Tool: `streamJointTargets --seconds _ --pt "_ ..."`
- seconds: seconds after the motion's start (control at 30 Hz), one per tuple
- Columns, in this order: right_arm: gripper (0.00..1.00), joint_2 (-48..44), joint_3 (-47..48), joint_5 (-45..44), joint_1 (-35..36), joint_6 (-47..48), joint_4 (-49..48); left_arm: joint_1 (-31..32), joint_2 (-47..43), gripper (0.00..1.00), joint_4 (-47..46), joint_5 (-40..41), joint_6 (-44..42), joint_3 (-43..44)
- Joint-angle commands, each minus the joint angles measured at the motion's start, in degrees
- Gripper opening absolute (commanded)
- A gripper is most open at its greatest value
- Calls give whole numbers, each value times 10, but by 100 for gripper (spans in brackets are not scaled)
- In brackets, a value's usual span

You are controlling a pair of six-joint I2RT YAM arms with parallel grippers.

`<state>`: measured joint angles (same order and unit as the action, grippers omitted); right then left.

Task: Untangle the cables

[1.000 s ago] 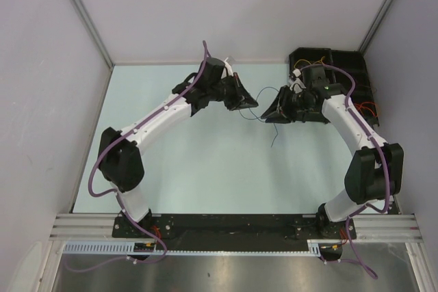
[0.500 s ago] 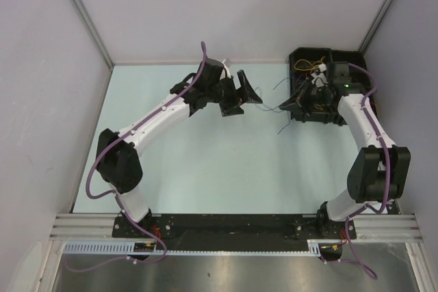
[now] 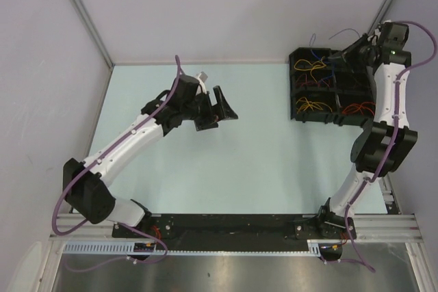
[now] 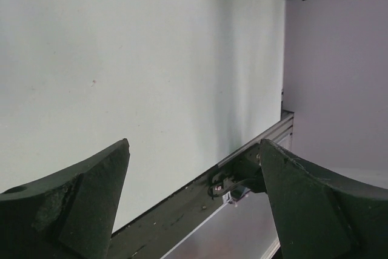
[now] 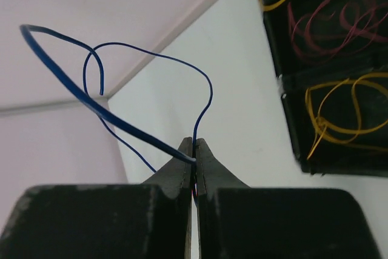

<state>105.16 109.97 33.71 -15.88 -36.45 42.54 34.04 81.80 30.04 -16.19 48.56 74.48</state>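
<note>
By the black tray [image 3: 291, 83], the right end effector [image 5: 194, 150] pinches a blue cable [image 5: 211, 92].

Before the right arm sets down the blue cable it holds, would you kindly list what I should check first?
1. Grip: the right gripper is shut on the blue cable: ok.
2. Tangle: the blue cable loops free in the air, with no other cable caught in it: ok.
3. Spare hand: the left gripper is open and empty: ok.
4. Clearance: the left gripper is well apart from the black tray: ok.
5. Target: which compartment of the black tray lies under the blue cable: cannot tell.
</note>
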Motion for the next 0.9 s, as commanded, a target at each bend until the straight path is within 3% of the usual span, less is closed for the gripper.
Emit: streamJointTargets --seconds 0.0,0.3,0.83,0.87 --pt "0 77 120 -85 -19 2 15 -6 -25 93 10 -4 -30 -20" --pt "0 204 305 -170 -40 5 25 -49 -46 92 82 21 -81 1" --pt "0 279 320 -373 -25 -14 -135 -103 -98 92 192 117 -116 30" --pt "5 282 321 -382 -24 -15 -142 -104 -99 92 195 125 -117 32"
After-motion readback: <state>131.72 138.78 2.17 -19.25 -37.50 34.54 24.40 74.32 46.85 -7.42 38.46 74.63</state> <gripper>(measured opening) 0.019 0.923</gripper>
